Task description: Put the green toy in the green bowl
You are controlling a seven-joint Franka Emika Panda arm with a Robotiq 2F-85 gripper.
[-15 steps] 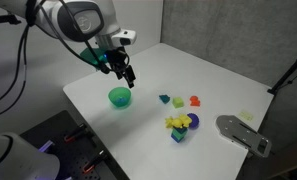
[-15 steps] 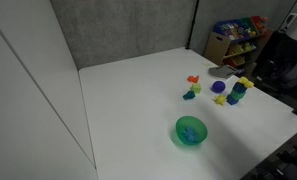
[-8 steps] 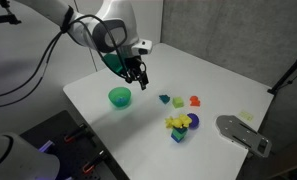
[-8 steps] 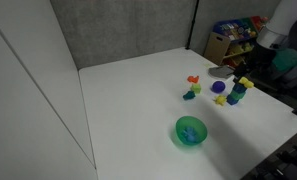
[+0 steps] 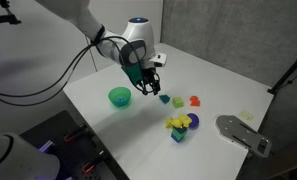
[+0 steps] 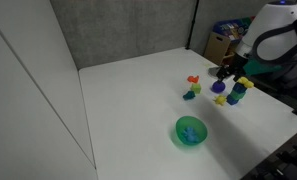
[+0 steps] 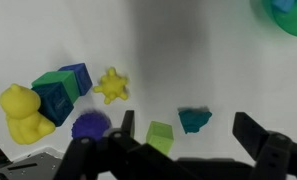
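The green toy (image 7: 195,120) is a small dark teal-green piece lying on the white table, between my open fingers in the wrist view. It also shows in an exterior view (image 5: 164,99). My gripper (image 7: 188,135) is open and empty, and hovers high above the toy (image 5: 150,86). In another exterior view the gripper (image 6: 228,72) is near the toys. The green bowl (image 5: 119,96) stands to the left of the toys and holds something small and blue. It also shows in the wrist view (image 7: 286,12) and in an exterior view (image 6: 191,130).
A yellow-green toy (image 7: 161,136) lies right beside the green toy. An orange toy (image 5: 195,101) lies further on. A yellow, purple and blue toy cluster (image 5: 180,124) and a yellow star (image 7: 112,85) are close by. A grey object (image 5: 243,134) lies at the table's edge.
My gripper has moved down and closer to the toys and now hovers over the green toy. The toys and the bowl have not moved.
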